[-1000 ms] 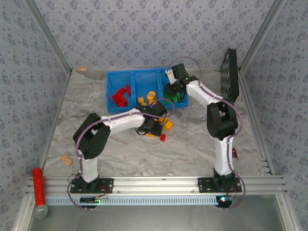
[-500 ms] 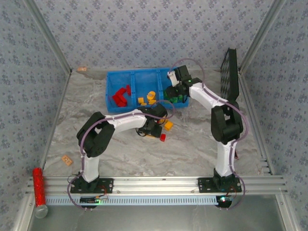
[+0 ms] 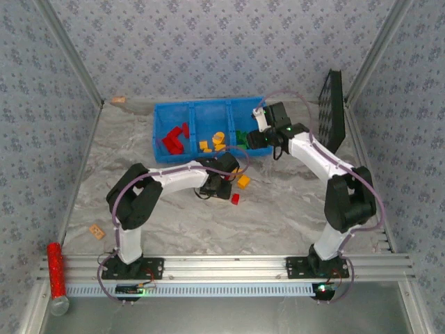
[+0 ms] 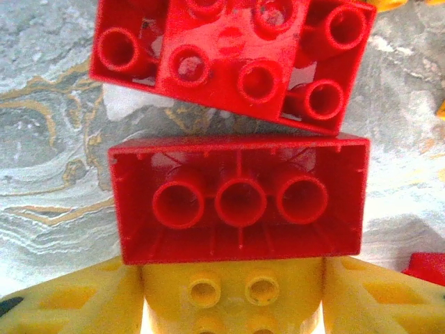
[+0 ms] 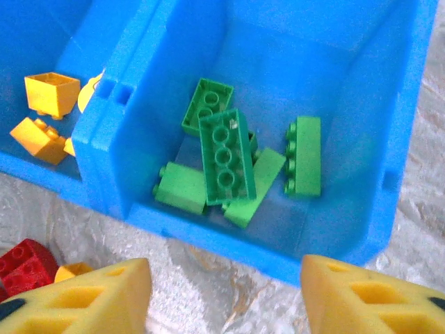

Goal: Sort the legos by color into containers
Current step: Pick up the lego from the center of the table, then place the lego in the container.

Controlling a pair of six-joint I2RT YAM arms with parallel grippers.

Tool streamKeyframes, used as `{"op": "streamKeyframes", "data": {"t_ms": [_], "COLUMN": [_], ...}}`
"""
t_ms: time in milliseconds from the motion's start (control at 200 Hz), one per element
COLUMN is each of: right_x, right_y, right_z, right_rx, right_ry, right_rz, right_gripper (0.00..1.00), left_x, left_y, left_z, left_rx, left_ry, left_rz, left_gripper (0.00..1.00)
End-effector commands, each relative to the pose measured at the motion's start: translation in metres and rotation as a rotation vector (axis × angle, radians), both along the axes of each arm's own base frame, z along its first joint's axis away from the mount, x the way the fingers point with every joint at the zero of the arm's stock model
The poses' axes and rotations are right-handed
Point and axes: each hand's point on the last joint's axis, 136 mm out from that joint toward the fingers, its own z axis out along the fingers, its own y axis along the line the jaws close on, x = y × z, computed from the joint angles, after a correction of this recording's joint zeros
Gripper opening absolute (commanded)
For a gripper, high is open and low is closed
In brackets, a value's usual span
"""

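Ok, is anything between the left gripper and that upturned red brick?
Possibly: a yellow piece with round holes sits between the fingers of the left gripper, against the upturned red brick's near edge. I cannot tell whether it is a lego or part of the gripper.

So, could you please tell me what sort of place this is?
Probably a robot lab test cell rather than a home: wallpapered panels in an aluminium frame box in a marble-patterned table holding the blue containers.
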Motion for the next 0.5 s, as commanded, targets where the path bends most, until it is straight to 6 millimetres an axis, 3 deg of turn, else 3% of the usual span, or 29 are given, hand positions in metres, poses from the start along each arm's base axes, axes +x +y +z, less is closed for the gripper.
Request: {"op": "streamKeyframes", "data": {"t_ms": [0, 105, 135, 345, 495], "right_x": [-0.020, -0.046, -0.060, -0.104, -0.127], "right_y": [-0.003, 0.004, 0.004, 0.019, 0.030], "right_z": [0.005, -0.002, -0.017, -0.033, -0.043], "right_rx": [0.076, 0.124, 0.115, 0.160, 0.266], "right_ry": [0.024, 0.098, 0.145, 0.228, 0.283], "right_rz": [-0.051, -0.049, -0.054, -0.143, -0.235], "right_gripper": [0.67, 0.77, 0.77, 0.76, 0.74], "left_x": [-0.016, -0.008, -0.004, 0.033, 0.073], "left_y": [0.024, 0.029, 0.030, 0.031, 0.034], "left_z": [-0.001, 0.026, 0.035, 0.090, 0.125], "left_rx": [0.030, 0.005, -0.006, -0.080, -0.121], "left_ry": [0.073, 0.037, 0.021, -0.089, -0.194], "left_rz": [0.034, 0.049, 0.051, 0.067, 0.085], "left_gripper": [0.59, 0.58, 0.58, 0.57, 0.57]}}
